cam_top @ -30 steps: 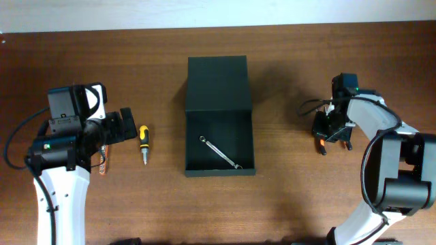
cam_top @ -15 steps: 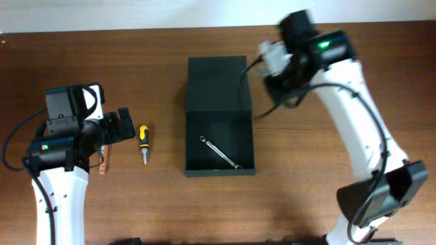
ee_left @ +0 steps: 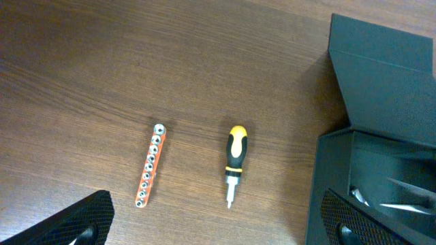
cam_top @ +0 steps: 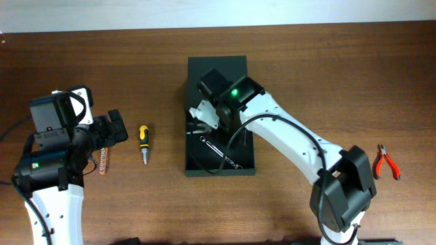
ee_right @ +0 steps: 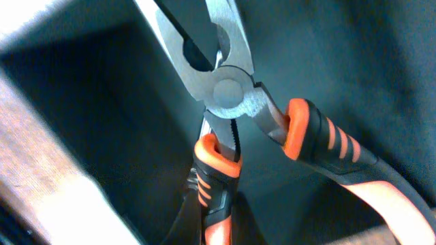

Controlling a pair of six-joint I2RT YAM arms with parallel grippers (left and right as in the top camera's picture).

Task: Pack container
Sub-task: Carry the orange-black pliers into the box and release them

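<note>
Overhead shows the right gripper point(cam_top: 204, 122), clamped on orange-handled pliers point(ee_right: 225, 95), above the open container point(cam_top: 219, 171) mid-counter; placing seems in hand, next lowering and releasing, while the left gripper point(ee_left: 221, 224) waits spread apart.

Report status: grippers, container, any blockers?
Left gripper open, empty, over table. Right gripper shut on pliers, over open container. Wrench lies inside; nothing blocks the drop.
</note>
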